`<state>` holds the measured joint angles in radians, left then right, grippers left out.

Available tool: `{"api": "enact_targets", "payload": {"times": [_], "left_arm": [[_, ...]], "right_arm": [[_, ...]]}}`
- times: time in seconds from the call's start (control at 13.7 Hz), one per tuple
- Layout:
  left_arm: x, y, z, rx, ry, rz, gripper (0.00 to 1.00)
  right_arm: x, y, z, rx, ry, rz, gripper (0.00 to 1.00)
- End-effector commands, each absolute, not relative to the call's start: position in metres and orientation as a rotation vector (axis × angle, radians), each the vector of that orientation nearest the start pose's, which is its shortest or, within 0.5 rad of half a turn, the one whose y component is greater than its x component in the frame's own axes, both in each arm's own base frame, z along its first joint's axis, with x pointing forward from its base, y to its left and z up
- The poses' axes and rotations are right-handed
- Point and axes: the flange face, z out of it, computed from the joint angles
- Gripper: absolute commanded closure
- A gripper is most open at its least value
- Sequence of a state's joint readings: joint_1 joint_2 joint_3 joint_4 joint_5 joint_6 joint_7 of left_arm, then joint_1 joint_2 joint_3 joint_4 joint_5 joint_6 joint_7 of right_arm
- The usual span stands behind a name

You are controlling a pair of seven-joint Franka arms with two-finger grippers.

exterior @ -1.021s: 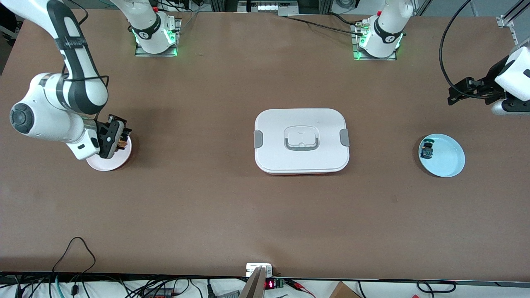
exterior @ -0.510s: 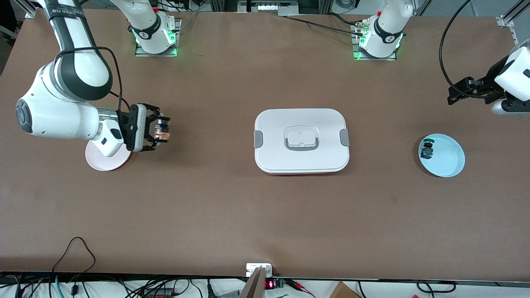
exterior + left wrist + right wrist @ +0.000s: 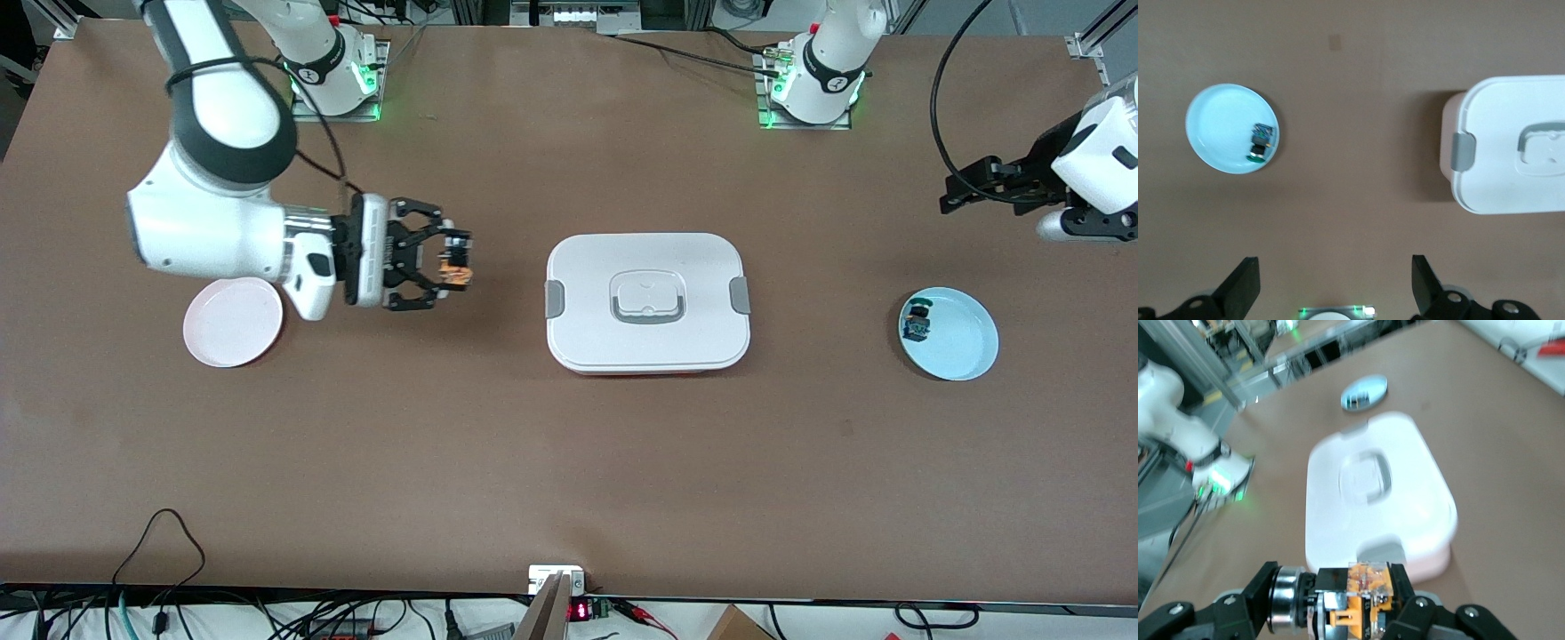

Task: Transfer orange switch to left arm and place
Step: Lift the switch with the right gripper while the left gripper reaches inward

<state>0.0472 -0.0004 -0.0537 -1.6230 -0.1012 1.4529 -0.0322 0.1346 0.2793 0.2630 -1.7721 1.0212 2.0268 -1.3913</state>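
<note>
The orange switch (image 3: 455, 269) is pinched in the right gripper (image 3: 452, 269), in the air over the table (image 3: 498, 444) between the pink plate (image 3: 233, 322) and the box (image 3: 647, 302). The left gripper (image 3: 1335, 287) hangs spread wide and empty above the table's end near the blue plate (image 3: 956, 342).

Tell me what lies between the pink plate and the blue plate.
In the front view, the box sits on the table between the pink plate and the blue plate; the right gripper, holding the orange switch, hangs over that stretch too.

Front view high, faces bases; wrist views closer; all share box (image 3: 647, 302).
</note>
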Motion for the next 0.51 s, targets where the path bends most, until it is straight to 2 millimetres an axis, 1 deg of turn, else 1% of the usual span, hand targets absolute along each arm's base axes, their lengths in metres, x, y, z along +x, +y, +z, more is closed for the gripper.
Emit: {"api": "enact_targets", "payload": {"times": [0.0,0.15,0.22,0.36,0.44], "left_arm": [[0.54,-0.027,0.567,-3.343,-0.013,0.556,0.0],[0.538,-0.027,0.551,-3.393,-0.024,0.746,0.0],[0.534,-0.031,0.548,-3.406,-0.011,0.815,0.0],[0.537,-0.038,0.546,-3.527,-0.006,0.884,0.0],[0.542,-0.038,0.544,-3.631,-0.017,0.912,0.0]], "right_arm": [[0.564,0.336,0.444,-1.725,-1.244,-0.627,0.98],[0.55,0.376,0.456,-1.697,-1.174,-0.697,0.98],[0.545,0.392,0.463,-1.686,-1.135,-0.723,0.98],[0.536,0.414,0.477,-1.659,-1.081,-0.768,0.98],[0.531,0.425,0.484,-1.643,-1.056,-0.78,0.98]]}}
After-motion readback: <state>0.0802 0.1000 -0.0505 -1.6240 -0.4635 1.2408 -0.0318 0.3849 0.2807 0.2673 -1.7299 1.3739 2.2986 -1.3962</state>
